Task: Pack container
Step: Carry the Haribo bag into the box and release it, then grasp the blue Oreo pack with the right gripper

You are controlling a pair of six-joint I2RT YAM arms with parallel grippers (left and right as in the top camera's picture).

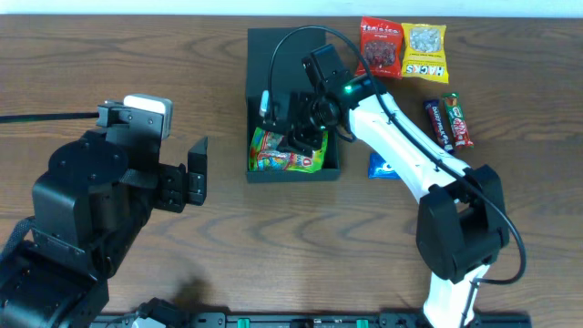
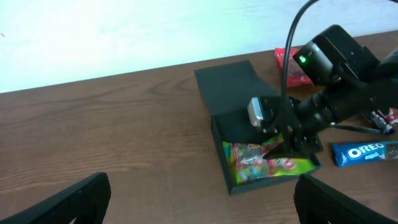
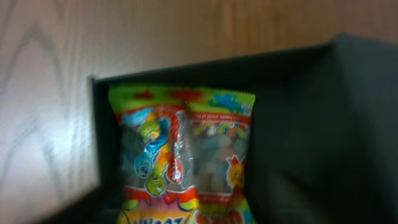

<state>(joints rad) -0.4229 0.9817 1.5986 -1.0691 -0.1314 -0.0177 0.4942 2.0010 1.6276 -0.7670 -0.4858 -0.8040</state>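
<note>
The box [image 1: 260, 64] lies under the right jaws, well apart from the left jaws, which are wide and empty. The right jaws hang low over the candy bag [image 1: 271, 153] inside it; can't tell if pinching or parted. Risk: bag sticks and lifts out on retreat, or they clip a wall and shove the box across the worktop [image 1: 109, 46].

The container [image 1: 273, 55] is matte black, the candy bag [image 1: 278, 155] green with multicoloured print, the table [image 1: 137, 55] brown woodgrain.
</note>
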